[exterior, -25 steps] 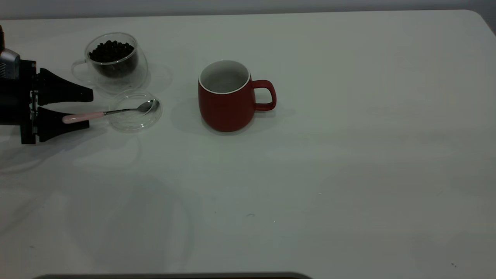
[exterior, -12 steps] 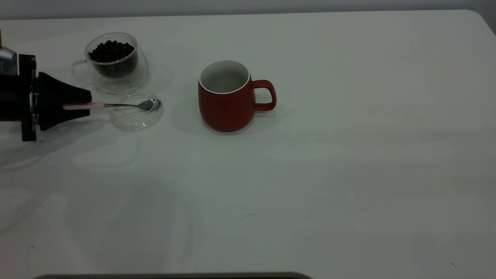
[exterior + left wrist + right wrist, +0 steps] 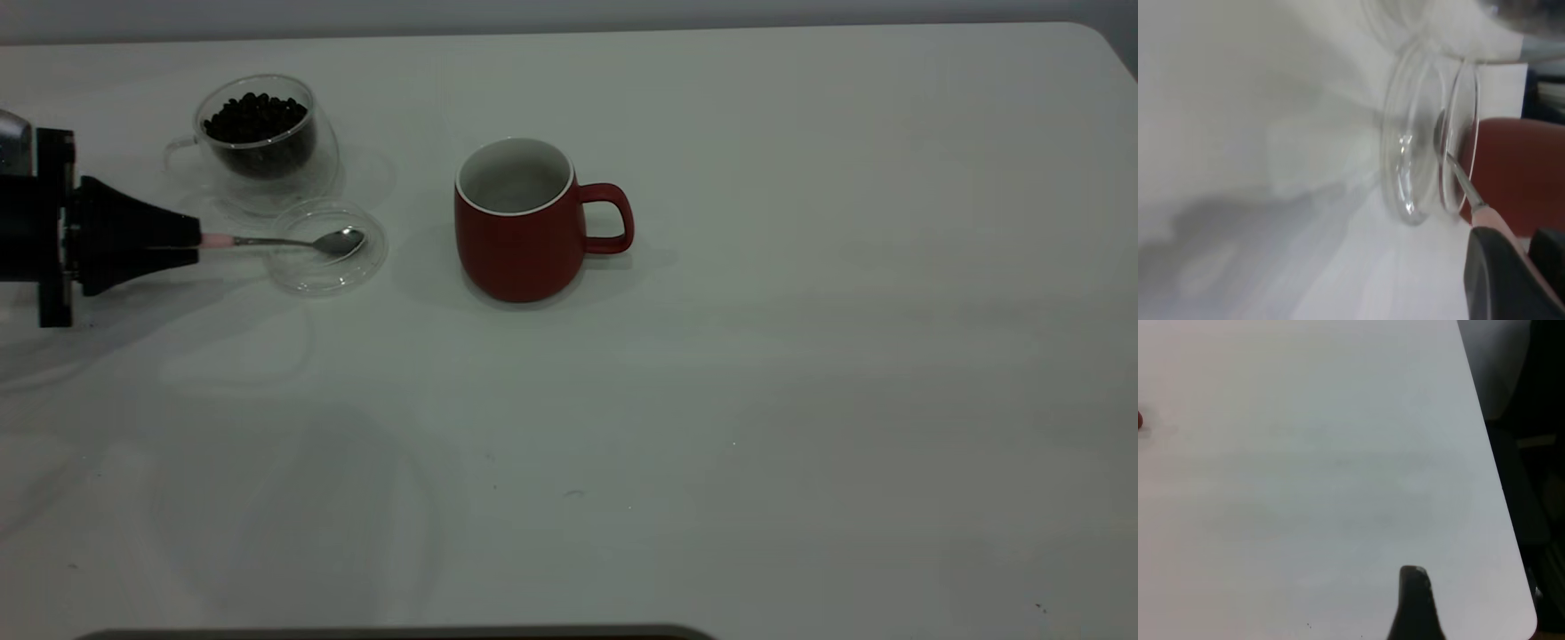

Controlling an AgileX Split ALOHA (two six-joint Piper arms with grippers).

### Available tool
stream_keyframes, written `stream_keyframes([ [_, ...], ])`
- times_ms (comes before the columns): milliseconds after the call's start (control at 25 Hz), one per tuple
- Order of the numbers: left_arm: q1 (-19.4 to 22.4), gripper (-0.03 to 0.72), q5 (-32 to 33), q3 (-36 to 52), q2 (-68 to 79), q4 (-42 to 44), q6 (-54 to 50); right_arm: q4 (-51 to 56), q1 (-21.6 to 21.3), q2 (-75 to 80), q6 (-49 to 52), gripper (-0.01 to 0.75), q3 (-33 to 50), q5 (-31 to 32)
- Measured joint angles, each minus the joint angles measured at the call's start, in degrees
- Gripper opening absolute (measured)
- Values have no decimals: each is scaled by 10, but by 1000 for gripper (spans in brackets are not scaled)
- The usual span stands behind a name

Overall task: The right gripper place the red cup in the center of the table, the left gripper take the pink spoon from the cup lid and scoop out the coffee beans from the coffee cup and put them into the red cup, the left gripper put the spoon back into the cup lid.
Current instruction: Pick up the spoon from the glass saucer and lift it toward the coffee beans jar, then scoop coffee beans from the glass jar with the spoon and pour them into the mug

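Observation:
The red cup (image 3: 520, 227) stands upright near the middle of the table (image 3: 800, 356), handle to the right, and looks empty. The clear coffee cup (image 3: 262, 142) holding coffee beans (image 3: 256, 116) stands at the far left. The cup lid (image 3: 329, 258) lies just in front of it. My left gripper (image 3: 194, 242) is shut on the pink handle of the pink spoon (image 3: 302, 242), whose metal bowl is over the lid. The left wrist view shows the lid (image 3: 1405, 167), spoon neck (image 3: 1458, 177), red cup (image 3: 1518, 173) and my gripper (image 3: 1518, 267). My right gripper shows only one fingertip (image 3: 1413, 600).
The right arm is out of the exterior view. Its wrist view shows bare table (image 3: 1305, 453) and the table's rounded corner (image 3: 1525, 613), with dark floor beyond. A dark strip (image 3: 391, 633) lies along the table's near edge.
My left gripper closed on the spoon's pink handle. The spoon turned level and the lid slid a little to the right. The red cup and coffee cup stayed put.

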Motion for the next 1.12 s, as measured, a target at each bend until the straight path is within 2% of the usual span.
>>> stream_keyframes([
  [240, 43, 119, 25, 0, -73, 81, -45, 0, 0, 0, 0, 591, 0, 0],
  [480, 54, 119, 64, -2, -155, 63, -14, 0, 0, 0, -1, 591, 0, 0],
  [680, 50, 119, 23, -18, -193, 59, 15, 0, 0, 0, -1, 591, 0, 0],
  [960, 5, 119, -83, -18, -194, 48, 80, 0, 0, 0, -1, 591, 0, 0],
  [1120, -10, 119, -105, -39, -189, 42, 97, 0, 0, 0, 0, 591, 0, 0],
])
